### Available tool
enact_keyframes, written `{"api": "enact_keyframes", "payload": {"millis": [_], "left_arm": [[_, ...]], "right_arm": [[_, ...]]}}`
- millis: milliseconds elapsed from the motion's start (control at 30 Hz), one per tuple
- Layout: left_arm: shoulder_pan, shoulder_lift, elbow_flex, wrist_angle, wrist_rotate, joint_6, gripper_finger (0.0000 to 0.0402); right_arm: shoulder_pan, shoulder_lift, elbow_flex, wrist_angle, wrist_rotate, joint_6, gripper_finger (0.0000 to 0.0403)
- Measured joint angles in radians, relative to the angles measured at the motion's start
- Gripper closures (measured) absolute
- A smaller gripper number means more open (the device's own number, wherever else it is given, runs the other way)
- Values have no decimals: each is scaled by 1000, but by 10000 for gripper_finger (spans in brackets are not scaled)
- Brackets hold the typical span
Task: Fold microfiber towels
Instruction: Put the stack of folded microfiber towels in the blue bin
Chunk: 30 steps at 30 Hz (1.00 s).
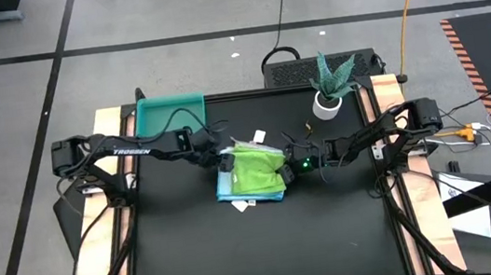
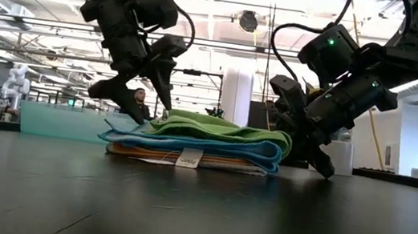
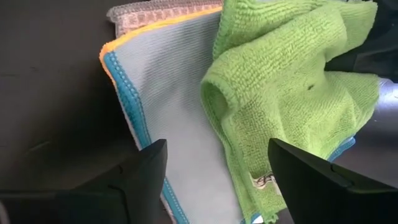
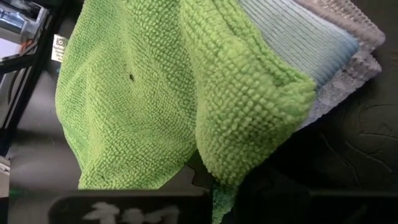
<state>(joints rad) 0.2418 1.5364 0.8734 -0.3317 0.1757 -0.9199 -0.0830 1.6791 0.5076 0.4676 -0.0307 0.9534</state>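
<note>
A stack of microfiber towels [image 1: 248, 176] lies flat at the table's middle. The green towel [image 3: 286, 81] is on top, loosely bunched, covering the stack's right part. Under it lie a pale blue towel [image 3: 168, 87], a bright blue edge [image 3: 124, 87], a yellow-orange edge [image 3: 143, 32] and a white-grey towel [image 3: 155, 14]. My left gripper [image 3: 217, 155] hangs open just above the stack's left side, touching nothing. My right gripper [image 4: 221, 199] is shut at the green towel's right edge, its tips low beside the stack [image 2: 318, 162]. My right gripper pinches a folded edge of the green towel [image 4: 227, 177] on the stack's right side. It comes slanting down from the table's right. The gripper's own body hides the exact place of contact. The rest of the towel lies slack on the stack.
A teal tray [image 1: 168, 114] stands at the back left, behind my left arm. A potted plant [image 1: 329, 88] in a white pot stands at the back right. White tags [image 2: 187, 159] stick out at the stack's near side. Dark table stretches toward the near edge.
</note>
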Motion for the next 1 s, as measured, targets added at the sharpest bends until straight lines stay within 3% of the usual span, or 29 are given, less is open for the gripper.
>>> {"api": "enact_keyframes", "payload": {"millis": [200,300,400,533,733,1000], "left_arm": [[-1,0,0,-6,-16,-18,119],[-2,0,0,0,42,57,119],[-3,0,0,-19,67,25,119],[-5,-1,0,-17,22,7,115],[-8,32,0,-34,-46,-107,86],[-28,136,-2,72,32,-145,45]], "right_arm": [[0,0,0,29,0,-4,387],[0,0,0,37,0,-12,387],[0,0,0,37,0,-20,387],[0,0,0,38,0,-24,387],[0,0,0,37,-1,-27,387],[0,-2,0,43,-2,-34,387]]}}
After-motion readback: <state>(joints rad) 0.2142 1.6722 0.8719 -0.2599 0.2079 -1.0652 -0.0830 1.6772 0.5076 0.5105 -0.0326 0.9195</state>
